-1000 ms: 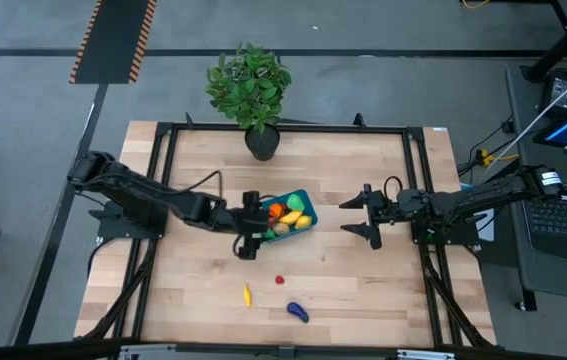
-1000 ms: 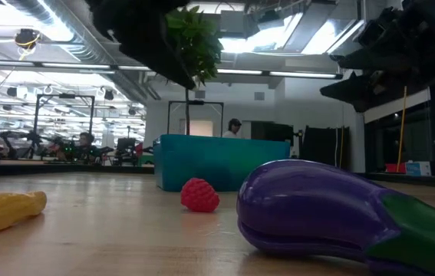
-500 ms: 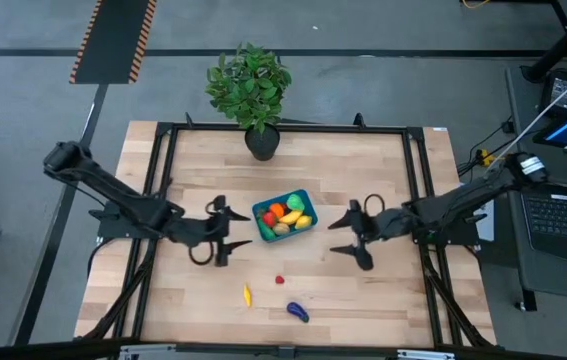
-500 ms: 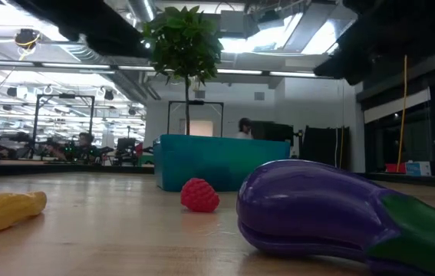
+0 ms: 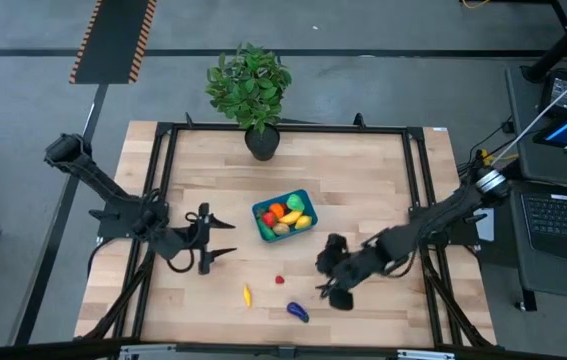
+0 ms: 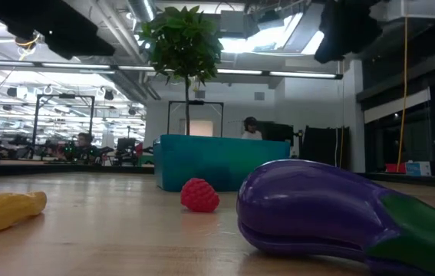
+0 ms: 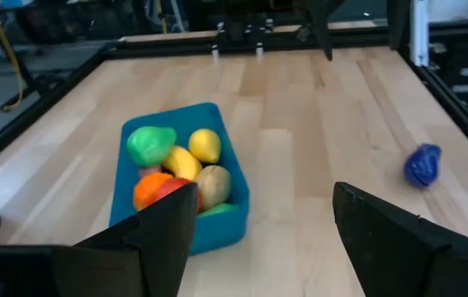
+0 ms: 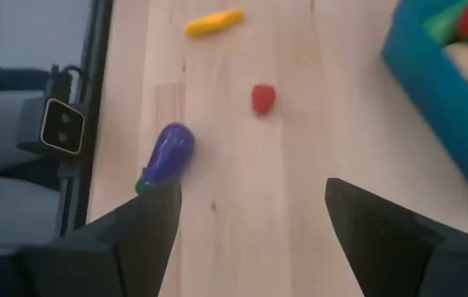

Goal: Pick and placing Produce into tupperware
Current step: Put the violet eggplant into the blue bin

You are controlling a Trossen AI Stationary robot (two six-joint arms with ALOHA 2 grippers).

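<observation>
right pincer [image 5: 329,280] spread, empty | eggplant [image 5: 297,312] long axis diagonal, green stem toward table's front-right corner

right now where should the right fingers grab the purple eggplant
Across the narrower middle of the eggplant, coming straight down from above. It lies flat on the bare table, clear of the red berry, with the open right gripper still well above the table.
</observation>
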